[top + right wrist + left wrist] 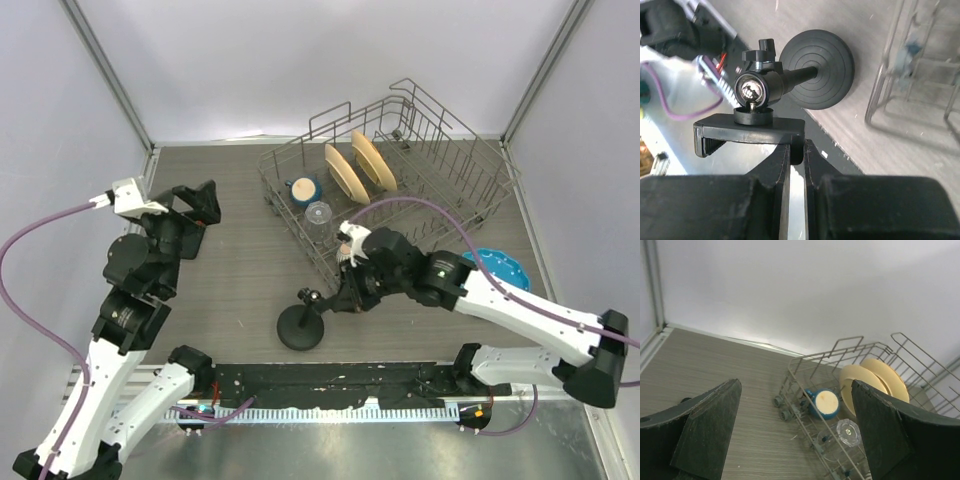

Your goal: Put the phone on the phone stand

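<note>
Grey worktop [240, 270], white walls [300, 60]. The right wrist and top views show right fingers [775, 170] almost together at the phone stand [817, 67]; left fingers [705, 440] spread.

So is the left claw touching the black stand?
Apart. The top view shows the left gripper open and far to the left of the phone stand, with bare table between them.

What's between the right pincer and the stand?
Nothing visible. The right pincer is at the stand, its tips seemingly pinching the clamp. No phone shows in any view.
</note>
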{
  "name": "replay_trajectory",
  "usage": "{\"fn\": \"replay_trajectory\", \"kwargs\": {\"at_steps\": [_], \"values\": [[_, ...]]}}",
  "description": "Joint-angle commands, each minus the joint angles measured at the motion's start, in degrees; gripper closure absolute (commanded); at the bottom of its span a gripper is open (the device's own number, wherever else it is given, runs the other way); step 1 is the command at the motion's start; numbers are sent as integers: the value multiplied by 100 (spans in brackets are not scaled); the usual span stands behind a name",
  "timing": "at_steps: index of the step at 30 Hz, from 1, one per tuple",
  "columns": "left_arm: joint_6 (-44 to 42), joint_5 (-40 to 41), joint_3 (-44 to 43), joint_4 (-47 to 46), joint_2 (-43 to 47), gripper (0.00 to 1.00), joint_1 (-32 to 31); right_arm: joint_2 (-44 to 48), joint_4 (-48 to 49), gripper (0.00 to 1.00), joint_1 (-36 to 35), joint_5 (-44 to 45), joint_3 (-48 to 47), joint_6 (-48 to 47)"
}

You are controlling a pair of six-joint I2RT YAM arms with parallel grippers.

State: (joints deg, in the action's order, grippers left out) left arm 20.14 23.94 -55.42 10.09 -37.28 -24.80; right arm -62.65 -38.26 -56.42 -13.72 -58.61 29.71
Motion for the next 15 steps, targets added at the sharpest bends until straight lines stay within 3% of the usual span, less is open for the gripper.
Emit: {"fn": "replay_trajectory", "kwargs": {"at_steps": [1, 4, 9, 15], "values": [[-19, 1109, 171, -252, 308, 4, -25, -431, 1479, 99, -79, 1246, -818, 342], [-54, 1489, 303, -384, 546, 3, -25, -1001, 1339, 99, -79, 1872, -1450, 351], [-72, 1456, 365, -473, 634, 3, -25, -2134, 611, 99, -97, 2566, -2505, 351], [-54, 1315, 251, -341, 467, 2, -16, -2743, 355, 99, -211, 2734, -3129, 272]]}}
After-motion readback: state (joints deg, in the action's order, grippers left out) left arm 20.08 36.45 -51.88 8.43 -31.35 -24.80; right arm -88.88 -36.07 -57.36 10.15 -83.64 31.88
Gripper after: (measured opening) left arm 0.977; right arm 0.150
